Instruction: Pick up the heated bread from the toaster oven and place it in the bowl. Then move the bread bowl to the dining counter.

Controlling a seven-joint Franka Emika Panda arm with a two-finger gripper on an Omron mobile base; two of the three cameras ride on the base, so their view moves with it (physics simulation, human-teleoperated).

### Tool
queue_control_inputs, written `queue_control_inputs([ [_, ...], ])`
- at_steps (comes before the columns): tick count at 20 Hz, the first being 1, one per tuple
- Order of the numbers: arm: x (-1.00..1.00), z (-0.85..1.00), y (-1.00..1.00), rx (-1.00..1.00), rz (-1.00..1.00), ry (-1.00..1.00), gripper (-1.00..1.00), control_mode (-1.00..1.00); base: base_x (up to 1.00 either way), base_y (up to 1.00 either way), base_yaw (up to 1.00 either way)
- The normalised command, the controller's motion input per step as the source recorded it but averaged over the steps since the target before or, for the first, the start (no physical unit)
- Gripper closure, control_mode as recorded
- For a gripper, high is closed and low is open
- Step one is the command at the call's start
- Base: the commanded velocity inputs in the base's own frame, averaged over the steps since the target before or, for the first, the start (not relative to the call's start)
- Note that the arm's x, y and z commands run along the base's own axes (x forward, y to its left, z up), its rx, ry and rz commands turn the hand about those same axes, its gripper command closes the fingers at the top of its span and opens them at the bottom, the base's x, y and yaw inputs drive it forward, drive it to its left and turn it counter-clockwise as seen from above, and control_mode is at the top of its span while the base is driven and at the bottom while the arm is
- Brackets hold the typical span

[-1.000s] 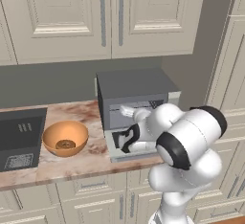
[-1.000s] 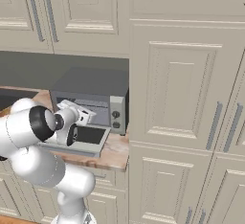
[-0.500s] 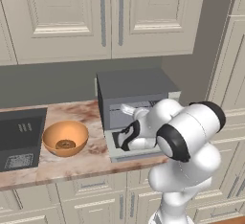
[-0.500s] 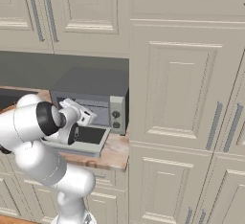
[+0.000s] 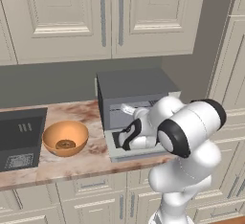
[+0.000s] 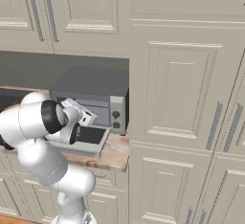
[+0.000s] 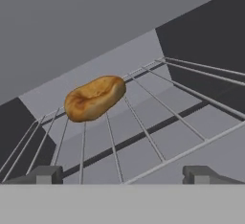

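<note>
The grey toaster oven (image 5: pixel 136 88) stands on the counter with its glass door (image 5: pixel 115 152) dropped open. Inside it, the heated bread (image 7: pixel 94 97), a golden-brown lump, lies on the wire rack (image 7: pixel 158 122). My gripper (image 7: pixel 122 174) is open at the oven mouth, a short way in front of the bread, with nothing between its fingertips (image 7: pixel 44 174). In the left base view my hand (image 5: pixel 128 110) reaches over the door into the opening. The orange-tan bowl (image 5: pixel 50 136) sits left of the oven and holds a dark ring-shaped piece (image 5: pixel 65 144). The dining counter is out of view.
A dark sink (image 5: pixel 19 137) is set into the marbled counter (image 5: pixel 72 163) left of the bowl. Cream wall cabinets (image 5: pixel 95 12) hang above the oven, and a tall cabinet (image 6: pixel 186 98) stands right beside it. Knobs (image 6: pixel 116 117) run down the oven's right side.
The arm has barely moved, keeping the hand above the lowered door at the oven mouth. The bowl and the oven have stayed put.
</note>
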Motion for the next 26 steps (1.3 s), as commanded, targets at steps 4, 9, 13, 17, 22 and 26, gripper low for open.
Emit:
queue_control_inputs([
  [4, 0.28, -0.05, 0.00, 0.00, 0.00, 0.00, -1.00, -1.00, 0.00, 0.00, 0.00],
  [9, 0.21, -0.09, 0.00, 0.01, 0.00, 0.00, 1.00, -1.00, 0.00, 0.00, 0.00],
  [13, 0.00, 0.00, 0.00, 0.01, 0.00, 0.01, 1.00, -1.00, 0.00, 0.00, 0.00],
  [17, -0.01, 0.00, 0.00, 0.00, 0.00, 0.00, 1.00, -1.00, 0.00, 0.00, 0.00],
  [22, -0.29, 0.00, -0.13, 0.00, -0.01, -0.01, 1.00, -1.00, 0.00, 0.00, 0.00],
  [26, -0.49, 0.00, -0.15, 0.00, -0.03, -0.01, 1.00, -1.00, 0.00, 0.00, 0.00],
])
